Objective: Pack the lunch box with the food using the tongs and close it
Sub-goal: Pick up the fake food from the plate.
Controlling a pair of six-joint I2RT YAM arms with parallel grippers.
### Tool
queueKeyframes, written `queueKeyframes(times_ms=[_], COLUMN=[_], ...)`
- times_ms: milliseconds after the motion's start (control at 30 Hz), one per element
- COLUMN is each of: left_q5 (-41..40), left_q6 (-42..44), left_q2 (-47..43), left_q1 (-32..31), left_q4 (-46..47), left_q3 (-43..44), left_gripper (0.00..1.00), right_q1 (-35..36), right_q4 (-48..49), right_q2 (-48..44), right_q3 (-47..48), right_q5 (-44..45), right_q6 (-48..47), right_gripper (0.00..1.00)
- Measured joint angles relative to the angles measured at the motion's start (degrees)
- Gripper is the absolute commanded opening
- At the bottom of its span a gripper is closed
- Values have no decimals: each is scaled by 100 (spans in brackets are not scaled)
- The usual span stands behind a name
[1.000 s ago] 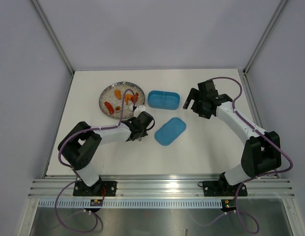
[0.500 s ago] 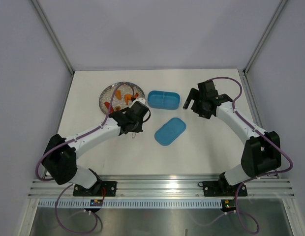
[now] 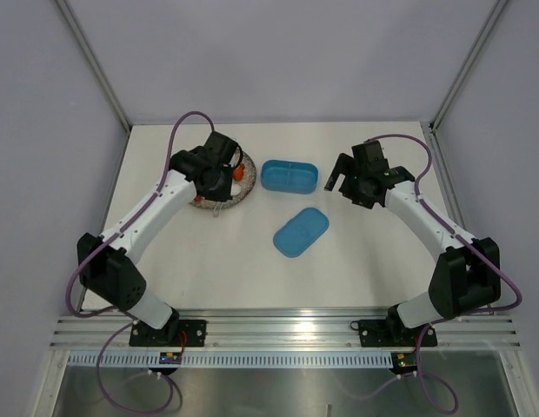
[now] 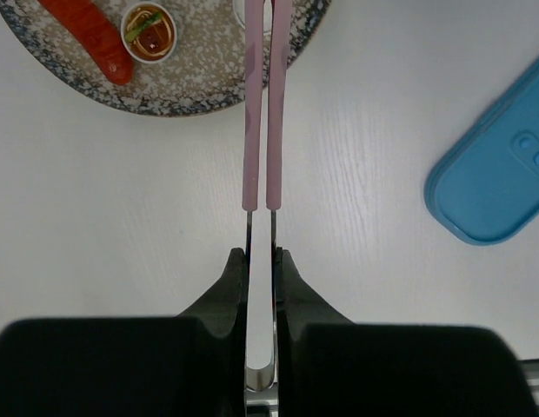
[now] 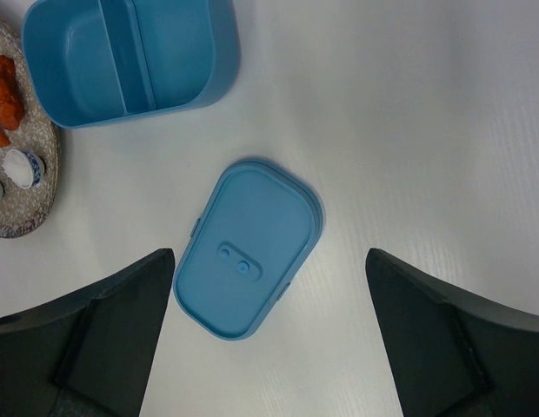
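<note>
The tongs (image 4: pixel 261 104) are held in the left gripper (image 4: pixel 260 291), their long axis across its fingers. The pink arms are squeezed nearly together and are reaching over the plate (image 4: pixel 165 97) rim. The white table (image 3: pixel 356 261) is carrying the plate, the box (image 3: pixel 289 175) just beside it and the lid (image 3: pixel 301 231) nearer the arms, with grey walls (image 3: pixel 269 61) enclosing it. The left gripper is clamping the tongs' metal end. The right gripper (image 5: pixel 268 278) is gaping wide, right of the box.
</note>
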Motion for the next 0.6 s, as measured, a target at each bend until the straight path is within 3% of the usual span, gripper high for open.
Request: queueKeyframes(times_ms=[267,600], left_q5=[-15,31], left_q6=[179,216], left_q2=[1049,1515], left_q1=[446,741], left_q4=[-463,-487], left_q3=[918,925], left_gripper=[8,10], right_q1=[0,0], right_q4=[0,0], right_q2=[-33,-33], right_q3=[0,0], right_q5=[0,-2], right_q6=[-2,0], right_gripper=[99,99])
